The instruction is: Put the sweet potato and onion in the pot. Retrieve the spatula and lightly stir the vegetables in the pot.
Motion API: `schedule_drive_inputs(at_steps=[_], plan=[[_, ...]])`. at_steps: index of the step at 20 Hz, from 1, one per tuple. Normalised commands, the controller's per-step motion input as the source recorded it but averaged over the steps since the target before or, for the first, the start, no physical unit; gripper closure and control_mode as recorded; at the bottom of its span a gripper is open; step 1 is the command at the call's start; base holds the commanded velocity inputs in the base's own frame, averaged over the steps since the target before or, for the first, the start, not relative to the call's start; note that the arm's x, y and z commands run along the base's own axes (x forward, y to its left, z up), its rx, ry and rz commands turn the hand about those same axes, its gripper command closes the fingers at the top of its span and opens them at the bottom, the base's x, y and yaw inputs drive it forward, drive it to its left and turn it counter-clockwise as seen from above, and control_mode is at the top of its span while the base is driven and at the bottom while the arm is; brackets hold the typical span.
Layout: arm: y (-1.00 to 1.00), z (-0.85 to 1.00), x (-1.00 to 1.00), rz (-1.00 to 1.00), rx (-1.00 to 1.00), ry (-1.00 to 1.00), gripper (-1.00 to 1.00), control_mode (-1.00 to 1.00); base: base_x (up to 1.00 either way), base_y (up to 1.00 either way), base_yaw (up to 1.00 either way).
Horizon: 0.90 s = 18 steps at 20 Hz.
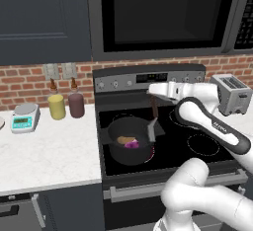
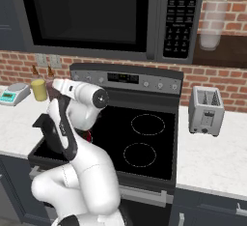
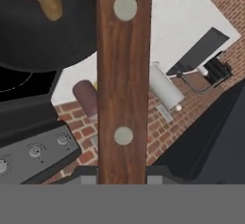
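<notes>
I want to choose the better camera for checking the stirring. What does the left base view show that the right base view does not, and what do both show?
Left base view alone: the sweet potato and onion inside the pot, and the spatula with its blade at the pot's rim. Right base view more fully: the microwave keypad and two free burner rings. Both show the toaster, the kitchen scale and the yellow bottle.
</notes>
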Motion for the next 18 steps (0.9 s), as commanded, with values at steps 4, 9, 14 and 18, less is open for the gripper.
schedule_drive_inputs(at_steps=[4,9,14,18], plan=[[0.24,-0.24,0.56,0.00,0.00,-0.13,1.00,-1.00,0.00,0.00,0.00],[0.23,-0.60,0.52,0.00,0.00,-0.13,1.00,-1.00,0.00,0.00,0.00],[0.22,-0.66,0.27,0.00,0.00,-0.09,1.00,-1.00,0.00,0.00,0.00],[0.17,-0.53,0.25,0.00,0.00,-0.07,1.00,-1.00,0.00,0.00,0.00]])
